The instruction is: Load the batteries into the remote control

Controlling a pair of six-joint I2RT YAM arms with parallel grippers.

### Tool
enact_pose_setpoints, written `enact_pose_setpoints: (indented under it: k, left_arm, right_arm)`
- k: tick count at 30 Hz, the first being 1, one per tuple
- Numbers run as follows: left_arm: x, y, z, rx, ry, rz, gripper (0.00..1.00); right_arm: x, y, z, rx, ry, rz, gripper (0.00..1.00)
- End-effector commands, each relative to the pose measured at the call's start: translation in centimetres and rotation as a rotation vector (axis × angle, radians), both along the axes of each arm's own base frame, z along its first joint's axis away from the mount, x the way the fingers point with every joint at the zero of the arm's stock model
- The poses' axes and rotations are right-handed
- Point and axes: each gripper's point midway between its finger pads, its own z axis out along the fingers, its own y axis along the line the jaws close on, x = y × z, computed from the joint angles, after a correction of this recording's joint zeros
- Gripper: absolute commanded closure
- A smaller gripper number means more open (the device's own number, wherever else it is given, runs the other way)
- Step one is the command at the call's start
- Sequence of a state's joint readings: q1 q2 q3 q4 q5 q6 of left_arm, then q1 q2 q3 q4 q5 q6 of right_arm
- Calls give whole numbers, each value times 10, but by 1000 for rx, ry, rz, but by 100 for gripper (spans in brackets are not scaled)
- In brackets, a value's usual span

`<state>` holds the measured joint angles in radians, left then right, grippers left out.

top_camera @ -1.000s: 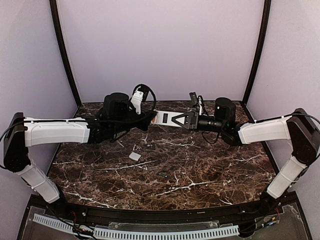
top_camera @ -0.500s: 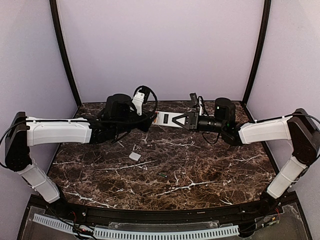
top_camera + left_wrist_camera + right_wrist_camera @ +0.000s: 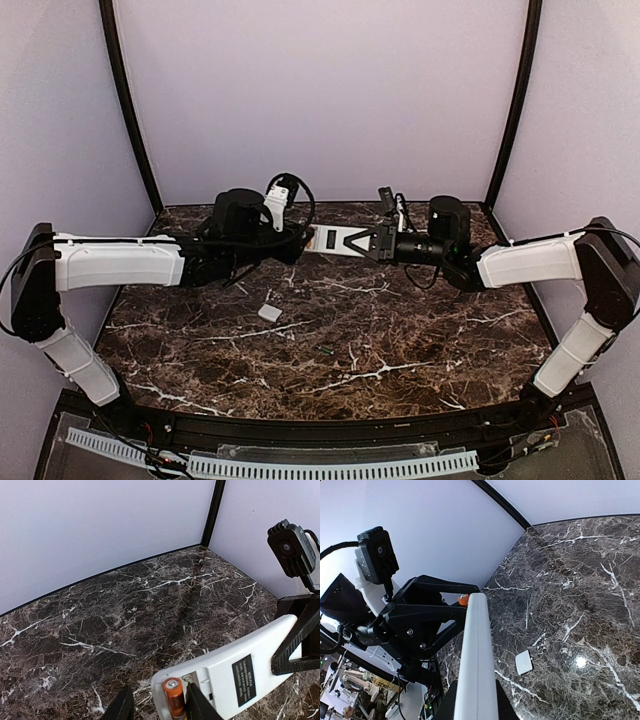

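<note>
Two arms meet above the far side of the table, where the right gripper is clamped on one end of the remote, held level in the air with its back up. At the other end the left gripper has its fingers apart astride an orange battery lying in the recess, so I judge the first cell is being seated. Next it should back off cleanly and fetch the dark speck on the table, probably the second cell.
</note>
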<state>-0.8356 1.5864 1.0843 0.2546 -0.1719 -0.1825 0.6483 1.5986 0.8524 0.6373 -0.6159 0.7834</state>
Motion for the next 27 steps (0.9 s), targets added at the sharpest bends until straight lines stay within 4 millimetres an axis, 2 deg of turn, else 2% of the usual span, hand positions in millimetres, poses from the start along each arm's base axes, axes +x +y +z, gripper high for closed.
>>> enact_pose_setpoints:
  k: [1, 9, 11, 14, 17, 23, 27]
  left_arm:
    - [4, 6, -7, 26, 21, -1, 63]
    - [-6, 3, 8, -25, -8, -91, 55]
    - [-12, 0, 14, -31, -22, -128, 47]
    - [-19, -2, 21, -27, -40, -188, 30]
    - [-24, 5, 31, -40, -59, -223, 21]
    - [-41, 13, 41, 1, -114, -319, 18]
    - [-61, 16, 36, 70, -165, -426, 20]
  right_arm:
    - [-14, 5, 32, 67, -82, 66, 100]
    - [-14, 4, 22, 42, -51, 69, 100]
    - [-14, 4, 19, 34, -41, 72, 100]
    - [-16, 4, 12, 17, -13, 89, 100]
    - [-18, -1, 5, 6, 15, 103, 100]
    - [-28, -15, -10, -12, 60, 164, 100]
    - [-43, -19, -12, 0, 69, 243, 100]
